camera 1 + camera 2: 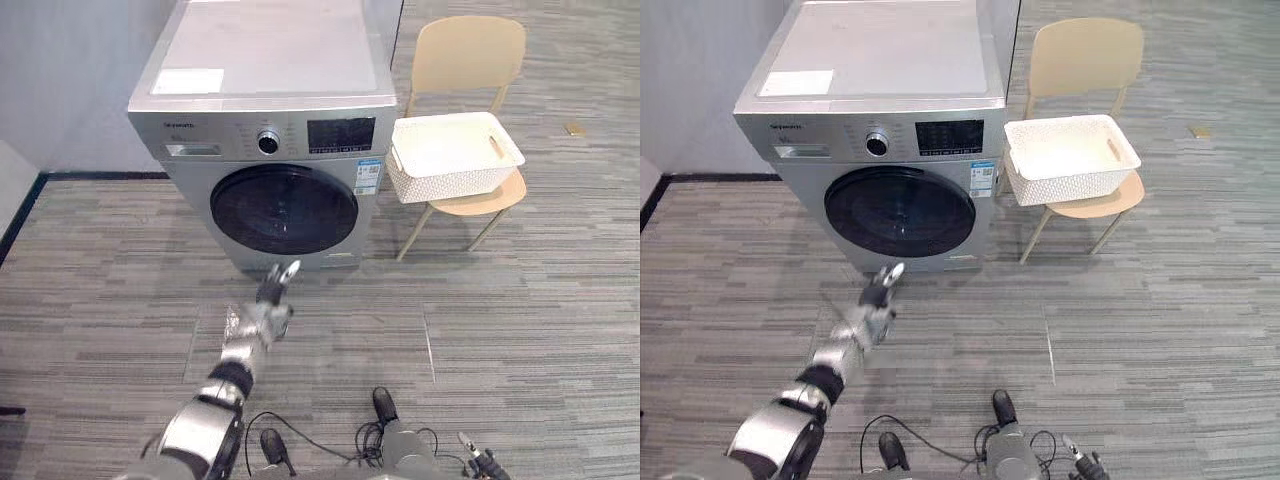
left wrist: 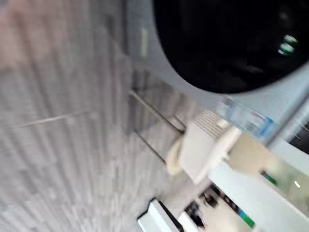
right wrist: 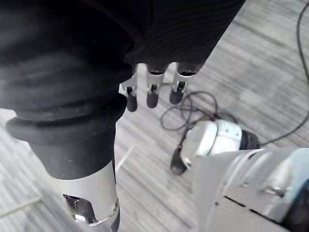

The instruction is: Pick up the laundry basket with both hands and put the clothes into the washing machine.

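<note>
The white perforated plastic laundry basket [image 1: 455, 152] sits in the upper right of the left eye view, flat on the seat of a pale beige chair with a curved back [image 1: 470, 55]. It is rectangular, with a slot handle at each short end, and its inside looks plain white. No hand touches it. Its near end lies just beside the right flank of the silver-grey front-loading washing machine [image 1: 270, 130]; whether the two touch cannot be told.

The machine fills the upper centre of the frame. Its round dark glass door [image 1: 284, 208] is closed, and a white label [image 1: 187, 80] lies on its flat top.

The left hand [image 1: 275, 292] reaches up from the lower left to the middle of the frame, just below the door and apart from it. Its fingers are stretched out toward the machine and hold nothing.

The right hand [image 3: 152, 89] hangs low at the bottom right corner. In the right wrist view its fingers point down at a slant, loose and empty.

Grey striped carpet [image 1: 520, 300] covers the floor, and a small tan object [image 1: 575, 128] lies on it at the far right.
</note>
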